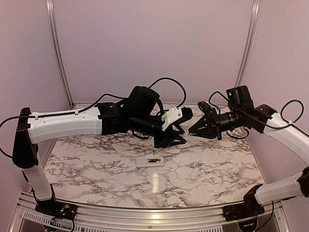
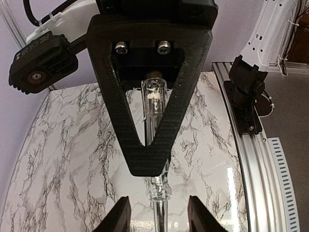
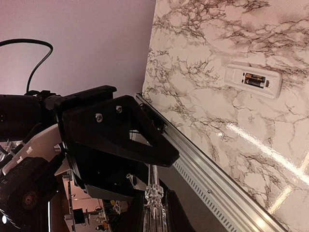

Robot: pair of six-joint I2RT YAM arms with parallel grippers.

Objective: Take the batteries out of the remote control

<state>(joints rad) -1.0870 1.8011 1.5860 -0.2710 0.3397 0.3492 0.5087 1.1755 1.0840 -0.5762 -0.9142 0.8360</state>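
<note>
The white remote control (image 1: 150,162) lies on the marble table with its back face up. In the right wrist view the remote (image 3: 253,80) shows an open recess holding the dark batteries (image 3: 254,80). Both grippers are raised above the table and meet tip to tip. My right gripper (image 3: 154,220) is shut on the clear handle of a thin pen-like stick (image 3: 154,195). The stick's shaft (image 2: 160,212) passes between the fingers of my left gripper (image 2: 159,217), which stand wide apart and do not touch it. In the top view the left gripper (image 1: 188,114) faces the right gripper (image 1: 194,129).
The marble table (image 1: 96,159) has an aluminium rail (image 1: 159,220) along its near edge. Pale walls and a corner post (image 1: 58,48) close in the back. Cables (image 1: 169,84) loop over both wrists.
</note>
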